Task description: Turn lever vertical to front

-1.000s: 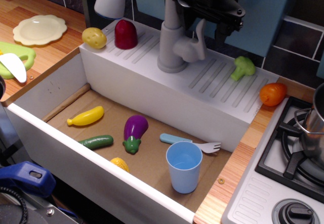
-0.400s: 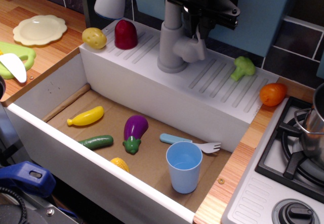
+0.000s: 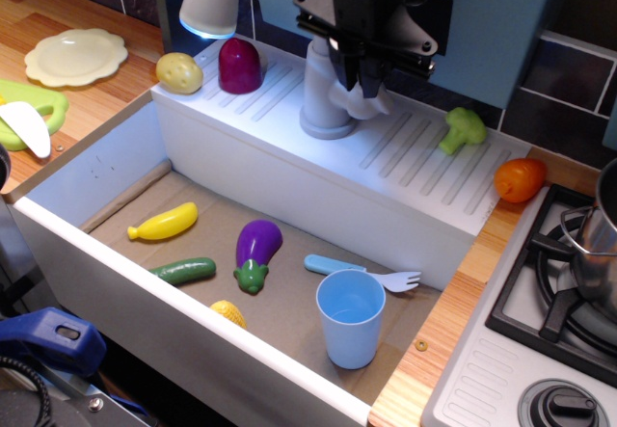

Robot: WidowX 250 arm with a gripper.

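We have our gripper [image 3: 364,78] down over the lever [image 3: 359,101] beside the faucet column [image 3: 323,85], fingers narrow around it, seemingly gripping, and we are swinging it frontward.

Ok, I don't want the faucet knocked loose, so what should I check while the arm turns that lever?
1. Gripper at the lever: ok, it sits right over it.
2. Firm grip on the lever: cannot tell, the fingertips hide the contact.
3. Lever position: cannot tell, only its lower end shows below the gripper.
4. Faucet column upright on the sink ledge: ok.
5. Swing path toward the front: ok, the broccoli and red vegetable sit apart from the column.
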